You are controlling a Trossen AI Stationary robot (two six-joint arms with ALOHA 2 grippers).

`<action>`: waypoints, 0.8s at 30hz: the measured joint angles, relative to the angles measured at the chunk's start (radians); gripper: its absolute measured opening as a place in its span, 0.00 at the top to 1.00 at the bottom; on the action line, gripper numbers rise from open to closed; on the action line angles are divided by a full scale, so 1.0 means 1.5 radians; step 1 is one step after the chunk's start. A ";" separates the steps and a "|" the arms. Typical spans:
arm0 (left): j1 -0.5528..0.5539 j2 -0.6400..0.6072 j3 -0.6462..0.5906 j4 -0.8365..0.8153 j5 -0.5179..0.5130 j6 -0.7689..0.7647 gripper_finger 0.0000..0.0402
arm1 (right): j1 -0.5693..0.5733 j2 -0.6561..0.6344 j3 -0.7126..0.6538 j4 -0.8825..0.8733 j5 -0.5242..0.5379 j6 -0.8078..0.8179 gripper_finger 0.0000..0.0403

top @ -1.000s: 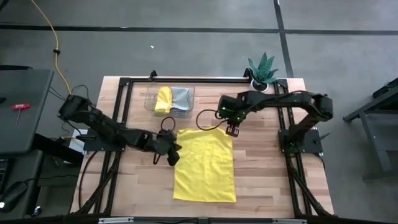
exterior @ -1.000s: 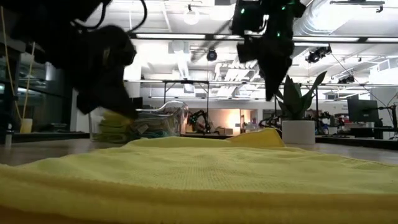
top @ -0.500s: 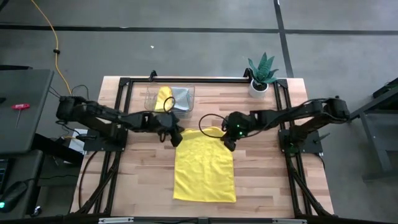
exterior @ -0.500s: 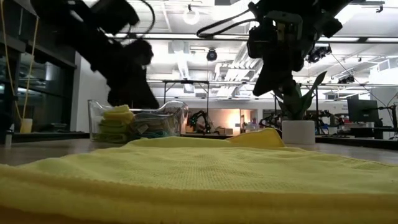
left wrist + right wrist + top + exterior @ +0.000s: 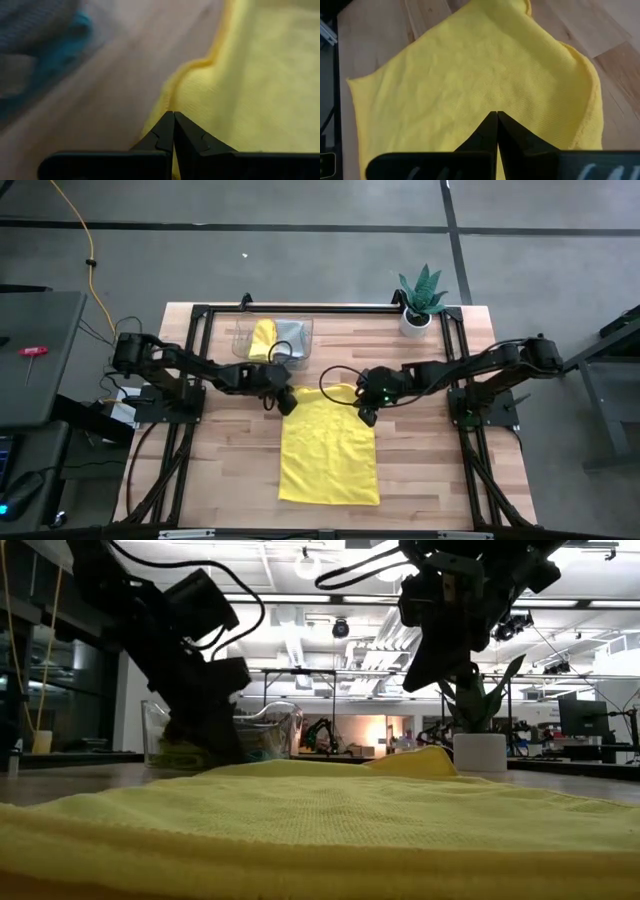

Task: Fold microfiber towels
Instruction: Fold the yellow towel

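One yellow towel (image 5: 329, 446) lies spread flat mid-table. Left gripper (image 5: 284, 401), fingers pinched together w/ nothing between, sits at its far-left corner; right gripper (image 5: 366, 414), also closed & empty, at the far-right edge. Beyond, a clear tray (image 5: 240, 340) holds a 2nd yellow towel (image 5: 263, 339) plus a grey one (image 5: 292, 338). One potted plant (image 5: 420, 298) far right.

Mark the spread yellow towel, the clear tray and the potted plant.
spread yellow towel (image 5: 328, 450), high view, middle of the flat cloth.
clear tray (image 5: 303, 326), high view, far right rim.
potted plant (image 5: 416, 322), high view, white pot under the leaves.
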 joint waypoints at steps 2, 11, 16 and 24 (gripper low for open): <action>0.000 0.000 0.000 -0.003 -0.036 -0.002 1.00 | 0.002 0.000 0.000 0.000 0.003 0.000 1.00; 0.000 -0.007 0.011 -0.016 -0.104 0.000 1.00 | 0.002 0.000 0.000 -0.001 0.050 0.010 1.00; -0.001 -0.052 0.031 -0.036 -0.070 0.011 1.00 | -0.007 0.000 0.001 -0.001 0.068 0.010 1.00; -0.001 -0.168 0.040 -0.071 -0.048 0.048 1.00 | -0.016 0.000 0.001 -0.002 0.068 0.005 1.00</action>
